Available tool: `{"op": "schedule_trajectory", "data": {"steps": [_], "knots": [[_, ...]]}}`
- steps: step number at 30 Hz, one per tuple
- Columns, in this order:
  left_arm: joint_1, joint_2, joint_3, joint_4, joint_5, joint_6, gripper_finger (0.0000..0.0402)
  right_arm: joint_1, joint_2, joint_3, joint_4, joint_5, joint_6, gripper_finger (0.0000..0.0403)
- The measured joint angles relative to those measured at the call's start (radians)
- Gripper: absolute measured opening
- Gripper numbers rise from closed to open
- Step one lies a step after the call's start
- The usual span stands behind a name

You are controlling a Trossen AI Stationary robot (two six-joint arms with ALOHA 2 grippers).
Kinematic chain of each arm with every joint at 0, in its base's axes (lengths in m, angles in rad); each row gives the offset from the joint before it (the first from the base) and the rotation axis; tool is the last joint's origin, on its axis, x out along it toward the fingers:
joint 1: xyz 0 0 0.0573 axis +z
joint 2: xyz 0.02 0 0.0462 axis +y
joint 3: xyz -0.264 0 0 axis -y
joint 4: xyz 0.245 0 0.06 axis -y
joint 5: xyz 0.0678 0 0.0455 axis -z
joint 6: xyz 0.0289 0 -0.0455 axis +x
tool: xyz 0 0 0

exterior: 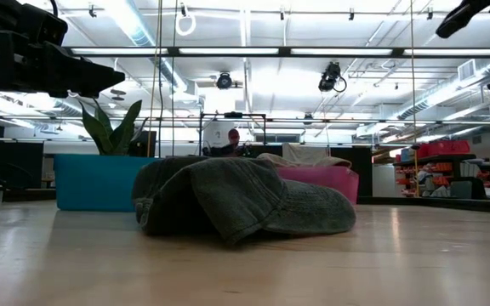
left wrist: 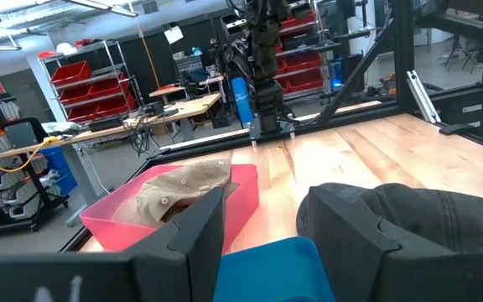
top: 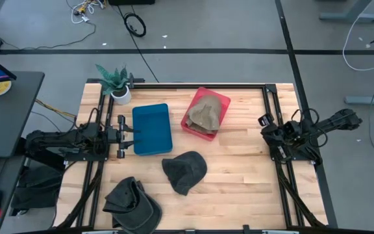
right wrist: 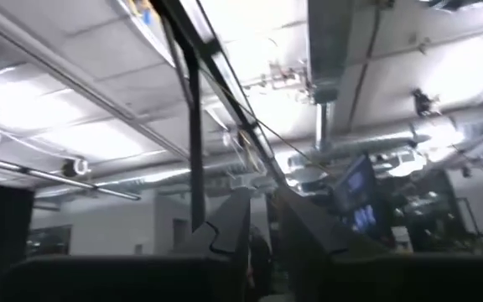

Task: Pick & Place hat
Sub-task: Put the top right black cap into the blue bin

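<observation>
since the dark hat looks soft and light, the open left gripper should pinch its stiffer brim; right gripper looks closed.

We see a light wooden table. Taking the blue tray as landmark: a potted plant stands behind it, a pink bin beside it, a dark grey hat in front, and another dark cap nearer the front edge.
</observation>
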Motion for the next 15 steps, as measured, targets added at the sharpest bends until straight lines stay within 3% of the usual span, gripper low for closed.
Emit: {"op": "schedule_trajectory", "data": {"steps": [7, 15], "knots": [[0.000, 0.000, 0.000, 0.000, 0.000, 0.000, 0.0177, 0.033, -0.084, 0.000, -0.024, -0.086, -0.041, 0.0071], [0.000, 0.000, 0.000, 0.000, 0.000, 0.000, 0.0177, 0.041, -0.194, 0.000, -0.134, -0.090, -0.055, 0.0071]]}}
